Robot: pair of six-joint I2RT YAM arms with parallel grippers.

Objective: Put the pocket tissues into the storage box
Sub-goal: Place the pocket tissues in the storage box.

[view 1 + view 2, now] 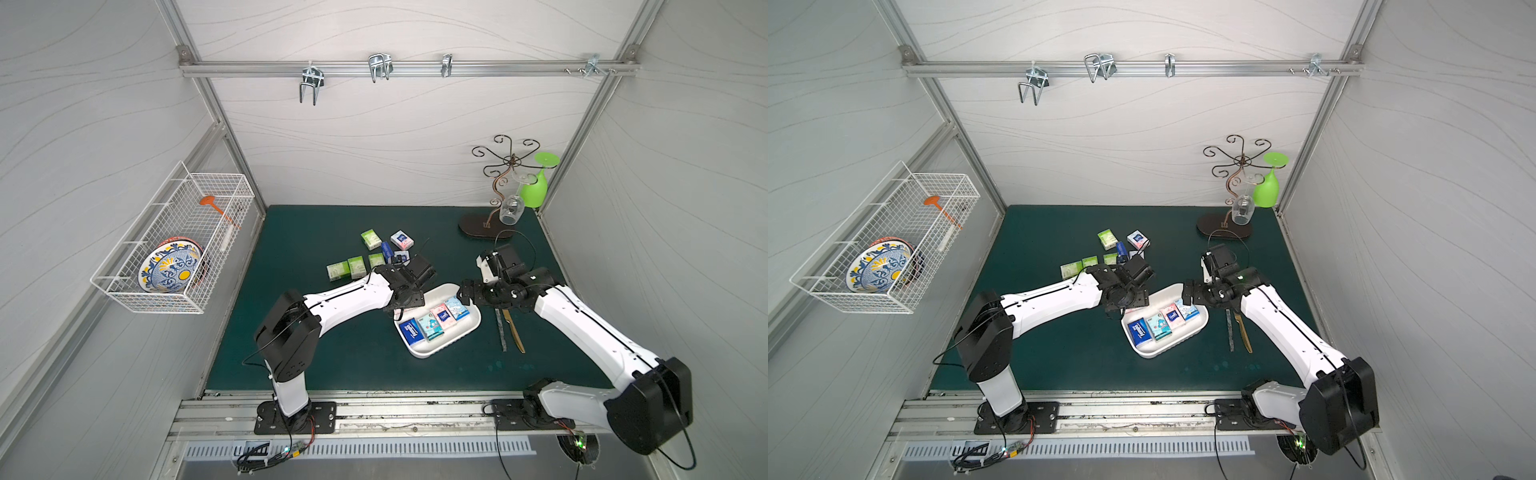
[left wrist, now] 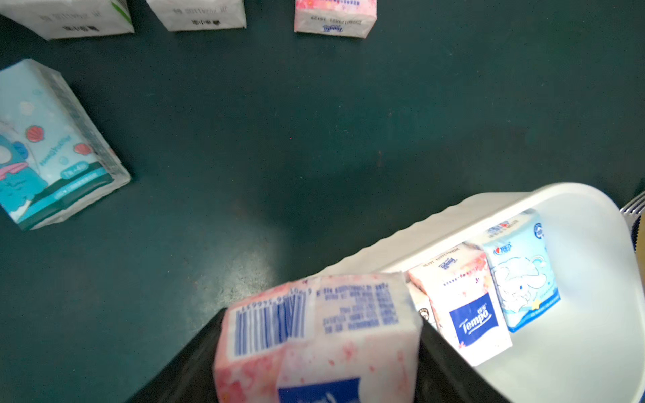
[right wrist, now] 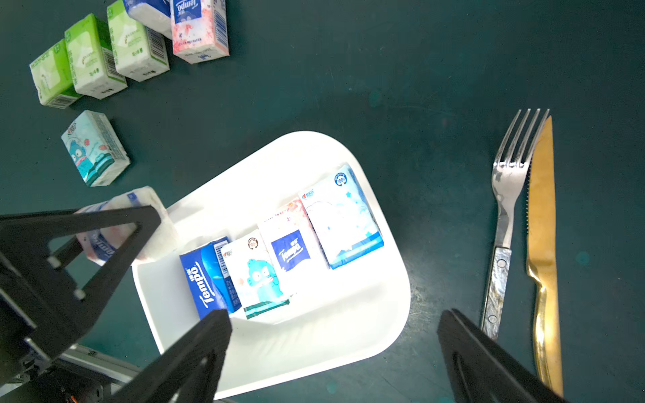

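At the rim of the shallow white plastic tray [image 1: 428, 353]: left claw [image 2: 321, 321] brackets a pink floral soft packet [image 2: 349, 349]; gripped or freed, cannot tell. Right claw [image 3: 333, 315] wide, empty. Tray holds four packets [image 1: 441, 316]; roughly eight loose packets [image 1: 356, 266] remain on dark green mat [image 1: 311, 353].

Four pocket tissues [image 1: 1159, 326] lie inside the storage box [image 1: 1173, 347] — others outside.

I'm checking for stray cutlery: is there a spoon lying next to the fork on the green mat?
No, only a gold knife lies beside the fork; no spoon shows there.
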